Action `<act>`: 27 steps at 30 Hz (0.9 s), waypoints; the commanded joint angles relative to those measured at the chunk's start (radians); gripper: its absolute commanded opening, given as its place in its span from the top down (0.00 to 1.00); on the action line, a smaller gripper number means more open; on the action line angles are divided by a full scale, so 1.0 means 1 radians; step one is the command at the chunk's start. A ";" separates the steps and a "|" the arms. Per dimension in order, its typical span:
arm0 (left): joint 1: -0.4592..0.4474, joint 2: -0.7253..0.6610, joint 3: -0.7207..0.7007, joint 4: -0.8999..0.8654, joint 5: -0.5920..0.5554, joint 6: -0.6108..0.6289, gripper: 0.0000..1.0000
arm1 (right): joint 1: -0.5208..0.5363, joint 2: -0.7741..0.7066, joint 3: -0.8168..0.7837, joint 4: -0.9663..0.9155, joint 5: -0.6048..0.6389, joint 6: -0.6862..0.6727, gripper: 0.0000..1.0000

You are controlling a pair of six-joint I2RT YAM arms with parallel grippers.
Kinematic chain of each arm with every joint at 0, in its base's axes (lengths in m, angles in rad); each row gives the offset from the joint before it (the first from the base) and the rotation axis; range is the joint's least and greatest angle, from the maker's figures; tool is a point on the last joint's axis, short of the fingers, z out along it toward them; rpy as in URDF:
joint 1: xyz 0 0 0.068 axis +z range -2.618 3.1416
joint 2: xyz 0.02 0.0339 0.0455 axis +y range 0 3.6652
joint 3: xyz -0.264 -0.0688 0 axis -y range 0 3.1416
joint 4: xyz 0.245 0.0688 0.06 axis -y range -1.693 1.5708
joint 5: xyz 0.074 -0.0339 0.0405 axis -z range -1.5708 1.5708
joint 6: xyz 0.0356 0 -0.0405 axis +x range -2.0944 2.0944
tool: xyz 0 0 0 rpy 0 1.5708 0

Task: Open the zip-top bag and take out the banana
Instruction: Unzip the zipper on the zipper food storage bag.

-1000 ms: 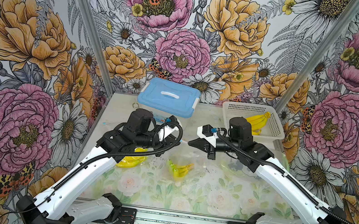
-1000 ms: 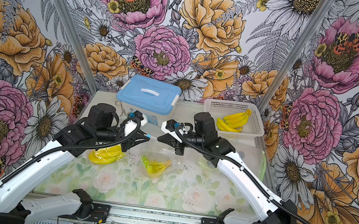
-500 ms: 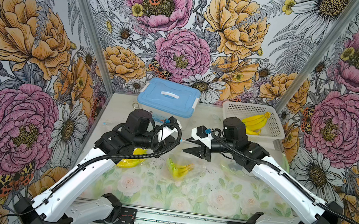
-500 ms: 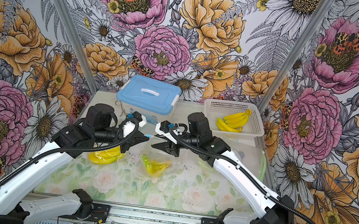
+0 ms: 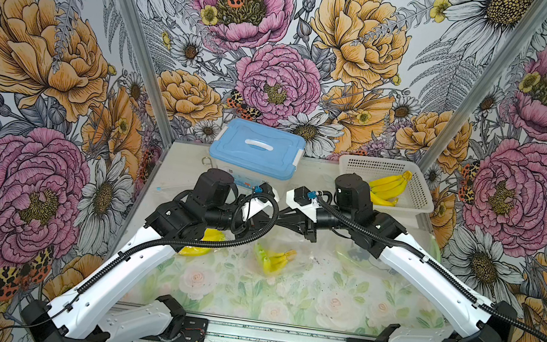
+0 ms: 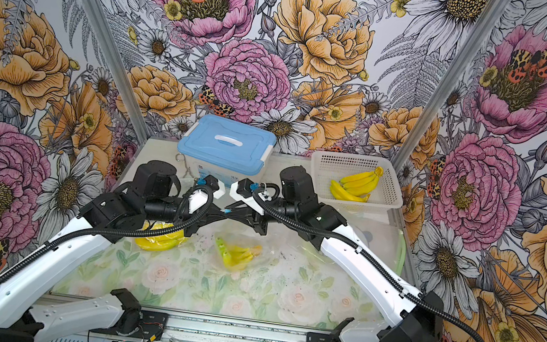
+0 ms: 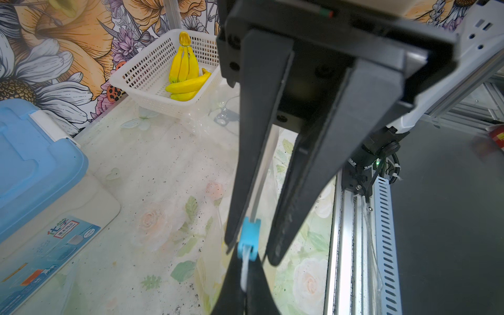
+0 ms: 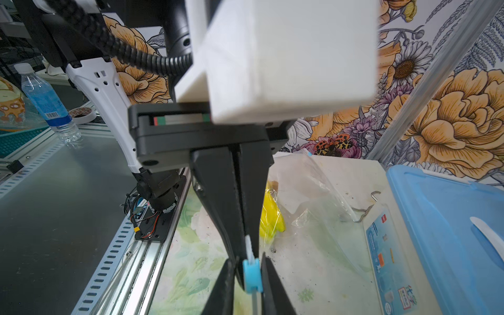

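Note:
The clear zip-top bag (image 5: pixel 293 251) hangs by its top edge over the middle of the table. The banana (image 5: pixel 274 257) (image 6: pixel 238 252), a small yellow bunch, lies inside it. My left gripper (image 7: pixel 245 289) (image 5: pixel 267 217) is shut on the bag's white zip strip (image 7: pixel 245 270). The blue slider (image 7: pixel 248 237) (image 8: pixel 252 275) sits on that strip just past its fingertips. My right gripper (image 8: pixel 249 270) (image 6: pixel 233 210) faces the left one tip to tip. Its jaws stand narrowly round the slider: one finger touches it, and a thin gap shows at the other.
A second bagged yellow bunch (image 6: pixel 157 239) lies under my left arm. At the back stand a blue-lidded box (image 5: pixel 257 147) and a white basket (image 5: pixel 417 199) holding bananas. Another clear bag (image 5: pixel 354 259) lies under my right arm. A wire hook (image 8: pixel 362 210) lies by the box.
My right gripper opened, moved left until it met the left gripper's tips, then narrowed its jaws round the blue slider. The left gripper closed on the strip.

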 commanded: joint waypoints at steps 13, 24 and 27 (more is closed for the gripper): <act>-0.013 -0.013 -0.007 -0.002 -0.022 0.009 1.00 | 0.018 -0.034 -0.014 0.006 0.031 0.006 0.98; 0.048 -0.046 -0.018 0.006 -0.022 -0.046 1.00 | -0.017 -0.096 -0.086 0.005 0.088 0.011 1.00; 0.095 -0.067 -0.034 0.034 0.007 -0.071 1.00 | -0.037 -0.118 -0.113 0.003 0.098 0.015 0.99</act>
